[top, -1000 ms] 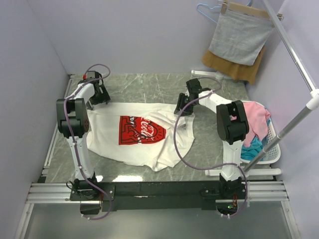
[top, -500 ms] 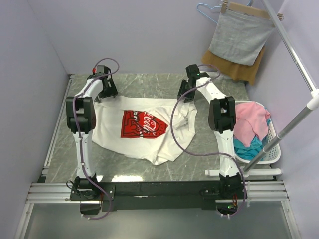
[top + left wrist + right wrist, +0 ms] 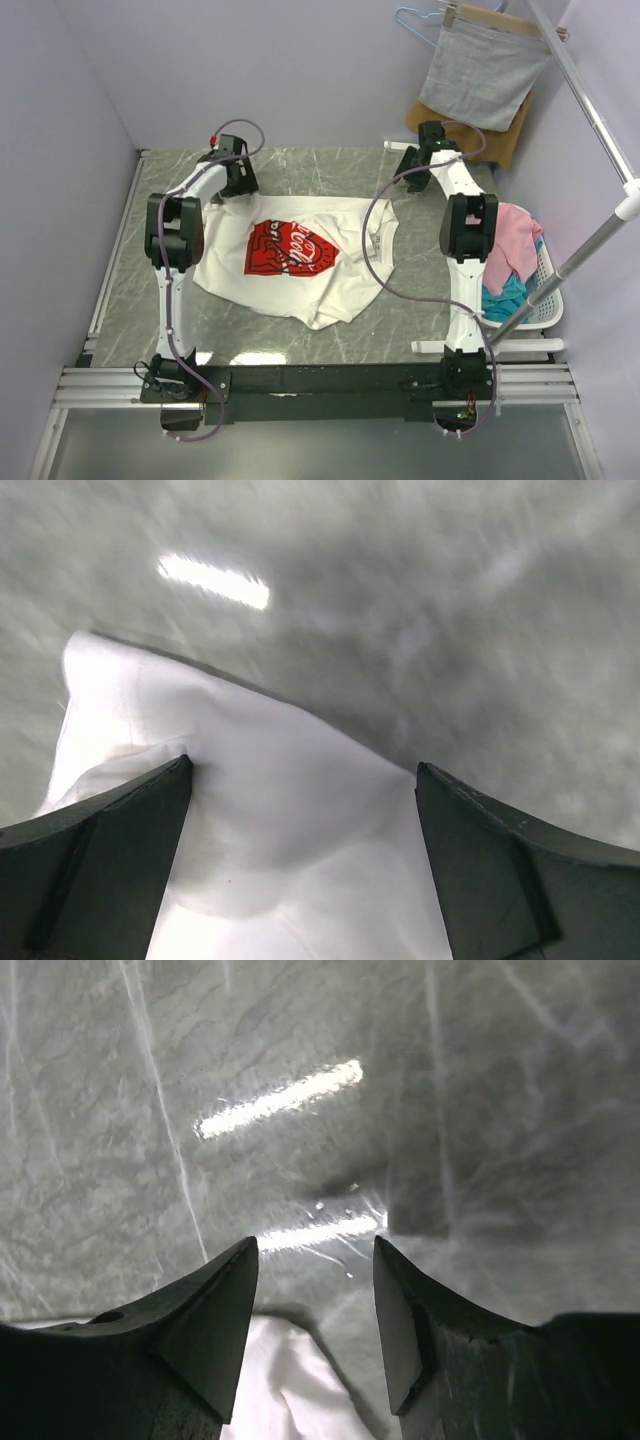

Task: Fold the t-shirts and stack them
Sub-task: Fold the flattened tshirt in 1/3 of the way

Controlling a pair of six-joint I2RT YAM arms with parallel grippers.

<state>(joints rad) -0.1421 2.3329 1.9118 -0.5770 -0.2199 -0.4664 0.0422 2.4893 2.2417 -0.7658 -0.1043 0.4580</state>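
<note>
Now the white t-shirt lies spread out in the middle of the grey marbled counter, chest side up, its red print with white script plain to see from above. One corner of the hem reaches toward the far left, and that is where the left hand sits, low over the cloth. On the left wrist view its dark fingers stand wide apart, white fabric lying loose between them, not pinched. Over on the far right, the right hand hangs over bare counter, apart from the shirt's collar. Its fingers are parted too, only stone showing between the tips, with a scrap of white at the bottom edge of that view. Off to the right stands a laundry basket with a pink cloth heaped in it, and behind it a grey cloth hangs over a mustard cloth
</note>
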